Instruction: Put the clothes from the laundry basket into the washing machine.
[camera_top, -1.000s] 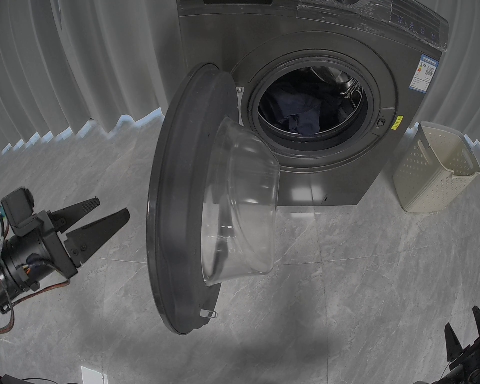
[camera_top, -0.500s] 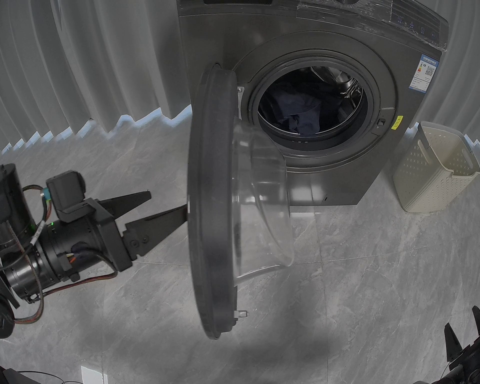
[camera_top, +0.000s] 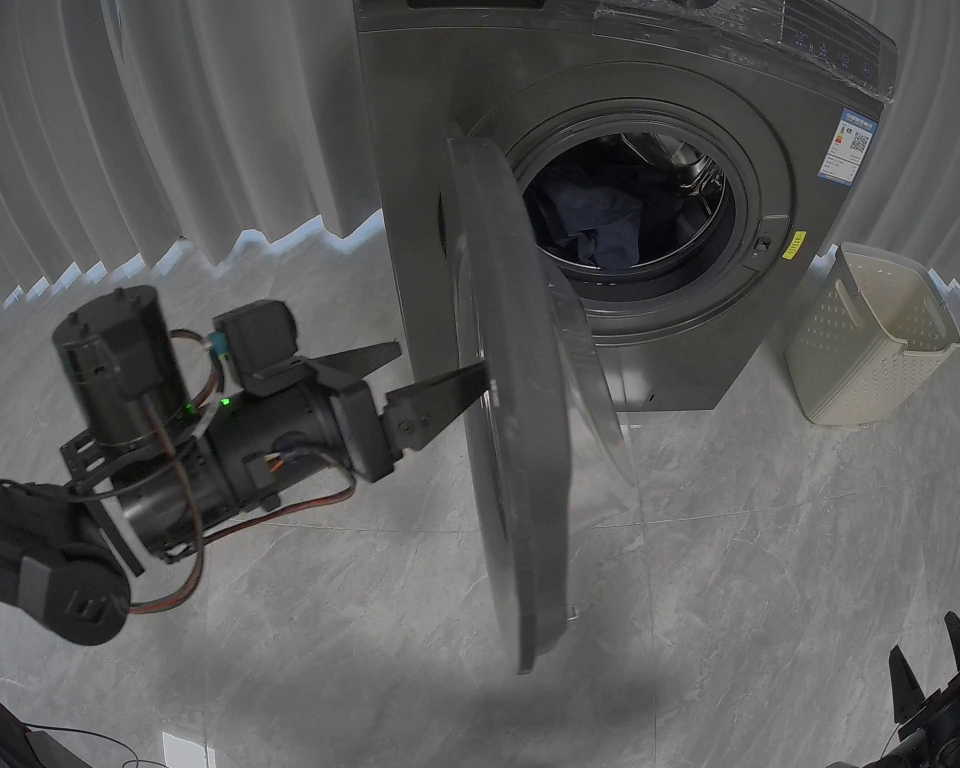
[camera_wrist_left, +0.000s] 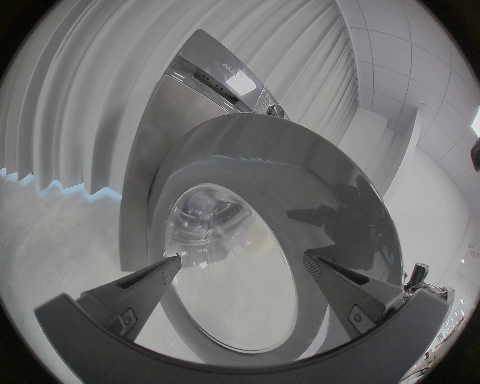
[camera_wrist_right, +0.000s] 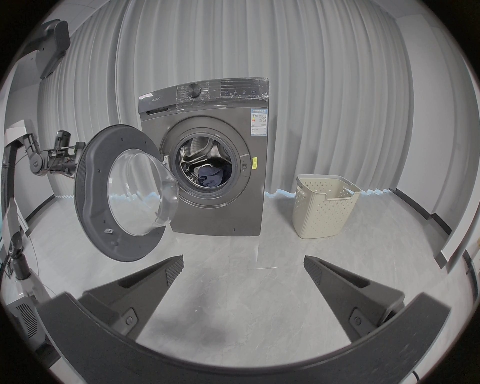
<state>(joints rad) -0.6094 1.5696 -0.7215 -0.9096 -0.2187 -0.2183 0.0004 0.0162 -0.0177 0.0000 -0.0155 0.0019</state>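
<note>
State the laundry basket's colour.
Cream, with perforated walls; the laundry basket shows best in the right wrist view.

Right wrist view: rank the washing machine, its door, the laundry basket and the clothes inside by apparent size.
1. washing machine, largest.
2. door, not far behind; it stands open toward the camera, so nearness may inflate it.
3. laundry basket.
4. clothes inside the machine, smallest; only part of them shows.

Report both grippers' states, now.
Left gripper: open, holding nothing, one fingertip at the washer door.
Right gripper: open, holding nothing.
</note>
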